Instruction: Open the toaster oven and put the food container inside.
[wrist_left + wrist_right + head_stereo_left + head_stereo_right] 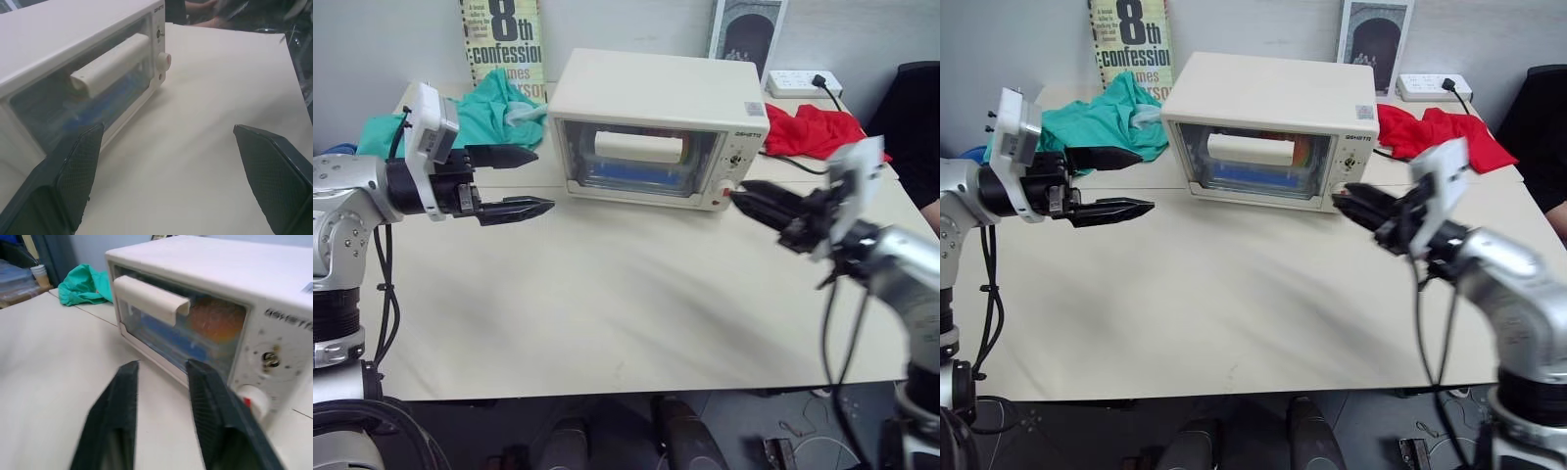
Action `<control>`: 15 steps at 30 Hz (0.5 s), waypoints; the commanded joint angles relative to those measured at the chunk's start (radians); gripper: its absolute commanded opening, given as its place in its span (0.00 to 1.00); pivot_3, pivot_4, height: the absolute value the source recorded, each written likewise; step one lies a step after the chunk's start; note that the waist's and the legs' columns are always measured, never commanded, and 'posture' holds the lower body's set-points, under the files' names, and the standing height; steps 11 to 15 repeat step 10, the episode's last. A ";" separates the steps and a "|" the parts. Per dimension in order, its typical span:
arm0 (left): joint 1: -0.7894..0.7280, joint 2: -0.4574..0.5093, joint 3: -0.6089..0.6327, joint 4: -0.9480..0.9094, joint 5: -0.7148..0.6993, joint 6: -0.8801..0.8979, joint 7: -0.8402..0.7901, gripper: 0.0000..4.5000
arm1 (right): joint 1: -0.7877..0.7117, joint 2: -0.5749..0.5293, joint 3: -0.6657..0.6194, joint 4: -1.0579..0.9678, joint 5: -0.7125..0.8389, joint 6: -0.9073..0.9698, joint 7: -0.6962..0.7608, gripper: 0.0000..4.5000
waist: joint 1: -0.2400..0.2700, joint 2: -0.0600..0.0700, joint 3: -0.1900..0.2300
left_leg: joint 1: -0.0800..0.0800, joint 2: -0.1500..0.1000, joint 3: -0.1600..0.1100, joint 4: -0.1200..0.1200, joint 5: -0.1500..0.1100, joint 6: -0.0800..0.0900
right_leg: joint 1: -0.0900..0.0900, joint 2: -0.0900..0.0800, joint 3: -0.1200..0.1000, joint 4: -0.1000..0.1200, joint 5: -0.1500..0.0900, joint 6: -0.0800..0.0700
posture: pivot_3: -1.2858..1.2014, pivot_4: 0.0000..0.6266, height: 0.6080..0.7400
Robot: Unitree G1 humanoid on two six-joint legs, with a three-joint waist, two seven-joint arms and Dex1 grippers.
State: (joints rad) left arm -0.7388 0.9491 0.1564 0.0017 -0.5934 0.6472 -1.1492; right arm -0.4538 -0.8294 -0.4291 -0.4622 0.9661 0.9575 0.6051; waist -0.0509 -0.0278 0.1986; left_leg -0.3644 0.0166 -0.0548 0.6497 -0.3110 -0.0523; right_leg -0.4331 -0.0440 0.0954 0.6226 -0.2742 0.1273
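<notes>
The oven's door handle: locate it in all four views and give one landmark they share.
Left eye view: door handle across the glass front, upper centre.
Right eye view: handle upper centre, left of the knob panel.
Left wrist view: handle slanting across the glass.
Right wrist view: handle above the blue container.
Shared landmark: the toaster oven.

The left end effector [164, 178] is sitting with its two black fingers [80, 176] spread wide apart, nothing between them but bare counter [205, 122]. The toaster oven [73, 58] is standing on the counter off to one side, door closed, pale handle bar running across the glass. Something blue is showing through the glass, kinda blurry. Knobs are sitting on the end panel.
</notes>
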 commanded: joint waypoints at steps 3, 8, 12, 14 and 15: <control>-0.036 0.058 0.034 0.040 0.016 -0.038 -0.043 1.00 | 0.030 -0.112 -0.083 -0.009 0.079 0.034 0.067 0.80 | -0.002 0.000 0.000 | -0.001 0.000 0.000 0.001 0.000 0.000 | 0.000 0.000 0.000 0.000 0.000 0.000 | 0.52 0.24 1.00; -0.042 0.062 0.069 0.065 0.012 -0.044 -0.015 1.00 | 0.082 -0.091 -0.060 -0.031 0.072 0.001 0.046 0.97 | -0.003 0.000 0.000 | -0.002 0.000 0.000 0.002 0.000 0.001 | 0.000 0.000 0.000 0.000 0.000 0.001 | 0.52 0.24 1.00; 0.007 0.055 0.079 0.020 0.005 -0.043 -0.015 1.00 | 0.091 -0.066 -0.033 -0.042 0.061 -0.012 0.021 0.97 | -0.003 0.000 0.000 | -0.002 0.000 0.000 0.002 0.000 0.001 | 0.000 0.000 0.000 0.000 0.000 0.001 | 0.52 0.24 1.00; 0.007 0.055 0.079 0.020 0.005 -0.043 -0.015 1.00 | 0.091 -0.066 -0.033 -0.042 0.061 -0.012 0.021 0.97 | -0.003 0.000 0.000 | -0.002 0.000 0.000 0.002 0.000 0.001 | 0.000 0.000 0.000 0.000 0.000 0.001 | 0.52 0.24 1.00; 0.007 0.055 0.079 0.020 0.005 -0.043 -0.015 1.00 | 0.091 -0.066 -0.033 -0.042 0.061 -0.012 0.021 0.97 | -0.003 0.000 0.000 | -0.002 0.000 0.000 0.002 0.000 0.001 | 0.000 0.000 0.000 0.000 0.000 0.001 | 0.52 0.24 1.00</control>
